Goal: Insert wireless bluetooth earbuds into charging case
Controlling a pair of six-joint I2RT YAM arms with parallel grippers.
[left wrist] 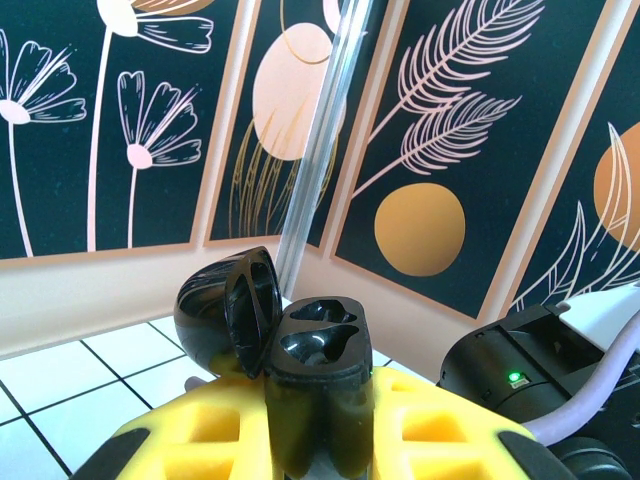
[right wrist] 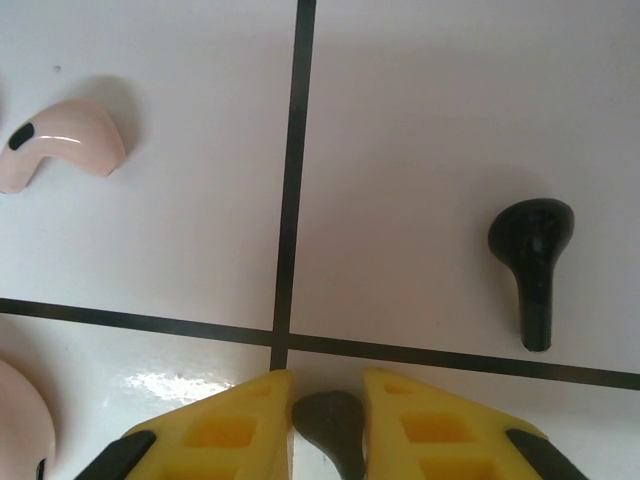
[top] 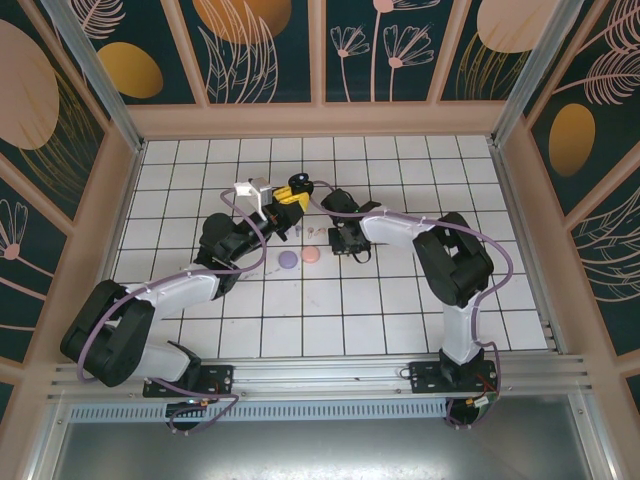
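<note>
— What's around the white tiled table (top: pixel 380 310) with black grid lines?
— Dark teal wall panels (top: pixel 170 40) with peach leaf prints, pale wooden frames (top: pixel 316 50), aluminium rail (top: pixel 330 370) along the bottom.

Left fingers (left wrist: pixel 200 440) tight, right fingers (right wrist: pixel 210 430) — still closing.

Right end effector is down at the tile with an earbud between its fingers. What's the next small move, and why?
Probably finish closing the right end effector. Its fingers are still closing on the dark earbud, which sits at tile level, and the case in the left end effector is open with both sockets empty, ready to receive it.
</note>
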